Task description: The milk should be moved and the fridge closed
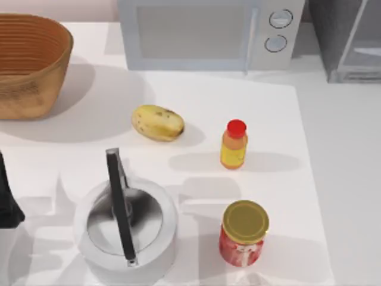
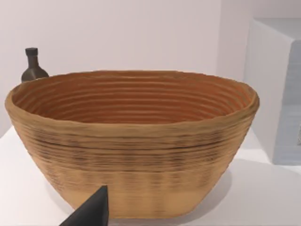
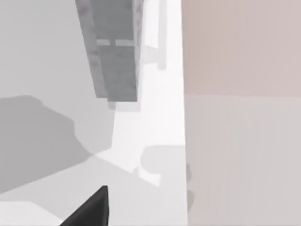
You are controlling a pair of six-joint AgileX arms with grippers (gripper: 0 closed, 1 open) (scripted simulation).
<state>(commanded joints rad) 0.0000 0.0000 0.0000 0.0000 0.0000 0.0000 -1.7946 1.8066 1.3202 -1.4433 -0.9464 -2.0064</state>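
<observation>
Grey fridge (image 1: pixel 348 42) at table's far right, well apart from left gripper (image 1: pixel 9 202); grip state unclear.

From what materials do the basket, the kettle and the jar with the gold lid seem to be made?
The basket looks like woven wicker or cane, matt, with coiled ridges. The kettle appears to be polished metal, judging by its reflections, with a dark handle, perhaps plastic. The jar seems to be glass with red contents; its gold lid looks metallic.
</observation>
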